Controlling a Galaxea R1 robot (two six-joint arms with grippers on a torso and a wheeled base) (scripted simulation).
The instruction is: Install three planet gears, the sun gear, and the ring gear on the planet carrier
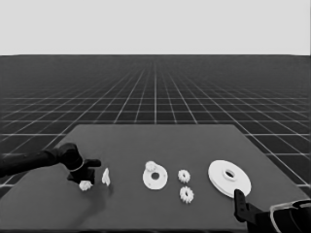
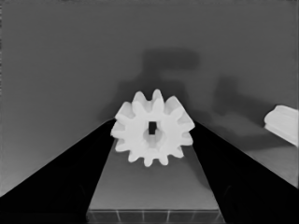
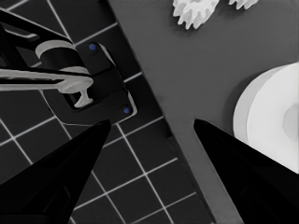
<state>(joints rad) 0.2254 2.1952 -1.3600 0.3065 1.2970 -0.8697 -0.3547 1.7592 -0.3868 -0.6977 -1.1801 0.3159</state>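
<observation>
Over at the table's left end, the left gripper (image 2: 152,135) is clenched on a planet gear (image 2: 153,127), its toothed rim pinched between both fingers. Just beside that claw stands a thin white piece (image 1: 105,177). Farther off lies the smaller round part (image 1: 155,175), one gear (image 1: 150,166) on it. The right gripper (image 3: 152,128) hangs released near the larger round part (image 1: 229,177).

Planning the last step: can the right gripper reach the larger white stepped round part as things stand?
Likely yes: the open right gripper sits just beside the larger white round part, nothing lying between them.
</observation>
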